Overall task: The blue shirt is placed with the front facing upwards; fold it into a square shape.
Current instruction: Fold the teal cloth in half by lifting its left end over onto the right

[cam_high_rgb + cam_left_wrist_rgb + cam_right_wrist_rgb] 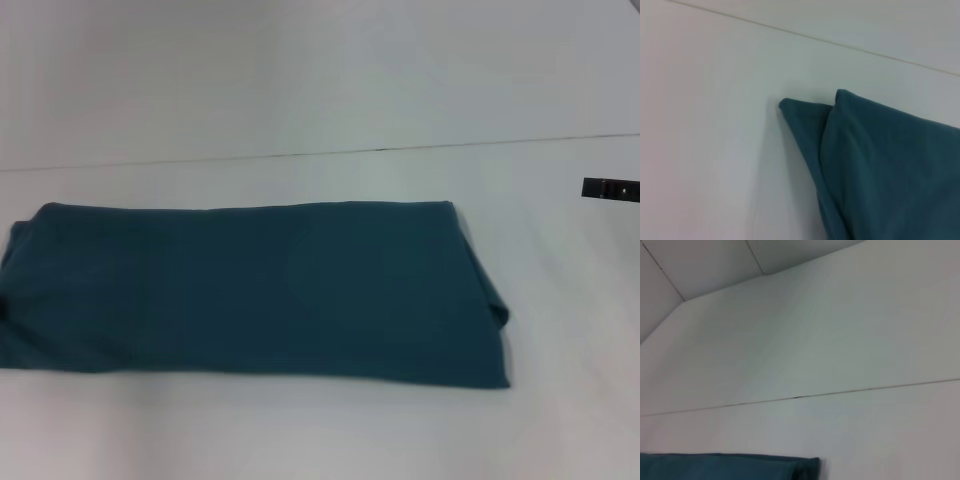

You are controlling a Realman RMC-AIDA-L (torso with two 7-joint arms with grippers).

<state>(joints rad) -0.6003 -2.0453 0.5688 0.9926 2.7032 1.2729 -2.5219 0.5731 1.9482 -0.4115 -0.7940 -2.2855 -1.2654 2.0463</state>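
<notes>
The blue shirt (pixel 260 285) lies flat on the white table as a long folded rectangle, running from the left edge of the head view to right of centre. Its lettering and neck label are hidden inside the folds. A layered corner of it shows in the left wrist view (pixel 890 165), and a strip of its edge shows in the right wrist view (pixel 725 467). A small dark part of my right gripper (pixel 610 189) pokes in at the right edge of the head view, clear of the shirt. My left gripper is out of view.
The white table (pixel 330 430) spreads on all sides of the shirt. A thin seam line (pixel 380 150) runs across behind it, with more of the table beyond.
</notes>
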